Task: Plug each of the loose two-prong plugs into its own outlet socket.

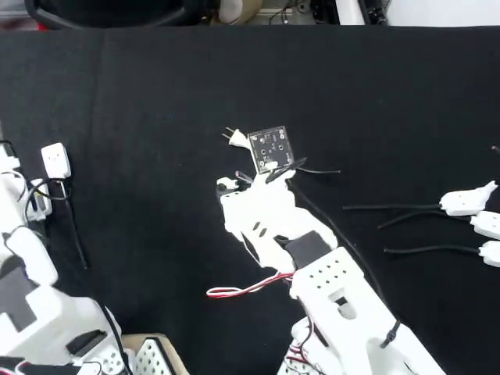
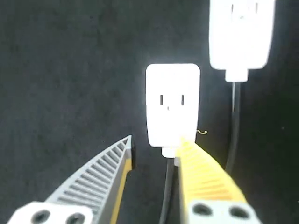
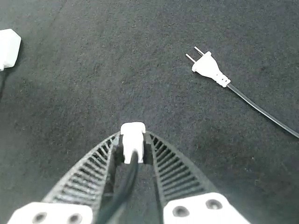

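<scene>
While R gripper [image 3: 133, 136] clamps a plug [image 3: 133, 142], L gripper [image 2: 155, 139] sits part open at an outlet socket [image 2: 173, 100].

Tabletop [image 1: 156, 94] covered with black cloth, matte, with fine fuzzy texture seen close in wrist views. Far edge of cloth runs straight from left to right. Behind far edge, narrow strip of room: dark rounded shape [image 1: 101, 12] at far left, tangle of cables [image 1: 301, 11] in far middle, plain white surface [image 1: 445, 12] at far right. Small tan patch [image 1: 144, 341] at near left. Light bright, even; shadows on cloth very weak.
</scene>
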Action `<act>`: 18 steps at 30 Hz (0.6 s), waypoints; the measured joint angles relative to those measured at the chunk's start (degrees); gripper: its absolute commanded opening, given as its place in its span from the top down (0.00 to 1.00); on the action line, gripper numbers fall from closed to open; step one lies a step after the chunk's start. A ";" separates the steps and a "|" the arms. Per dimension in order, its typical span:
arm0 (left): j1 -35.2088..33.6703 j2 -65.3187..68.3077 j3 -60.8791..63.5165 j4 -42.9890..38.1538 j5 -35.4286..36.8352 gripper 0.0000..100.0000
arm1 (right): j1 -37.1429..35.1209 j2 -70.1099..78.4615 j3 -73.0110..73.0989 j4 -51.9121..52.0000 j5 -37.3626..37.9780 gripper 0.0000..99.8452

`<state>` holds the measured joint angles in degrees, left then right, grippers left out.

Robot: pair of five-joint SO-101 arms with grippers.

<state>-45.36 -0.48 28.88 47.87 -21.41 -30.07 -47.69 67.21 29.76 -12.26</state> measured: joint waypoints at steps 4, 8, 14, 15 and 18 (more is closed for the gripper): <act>-0.26 4.84 -4.66 0.00 -0.09 0.73 | 0.00 0.00 0.00 0.00 0.00 0.99; 0.18 6.51 -5.45 0.00 -0.35 0.73 | 0.00 0.00 0.00 0.00 0.00 0.99; 0.09 3.78 -5.63 1.76 -0.44 0.73 | 0.00 0.00 0.00 0.00 0.00 0.99; 0.09 2.90 -5.71 1.76 -0.44 0.73 | 0.00 0.00 0.00 0.00 0.00 0.99; 0.00 1.85 -5.71 0.97 0.88 0.73 | 0.00 0.00 0.00 0.00 0.00 0.99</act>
<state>-45.36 1.36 23.16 48.84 -20.53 -30.07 -47.69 67.21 29.76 -12.26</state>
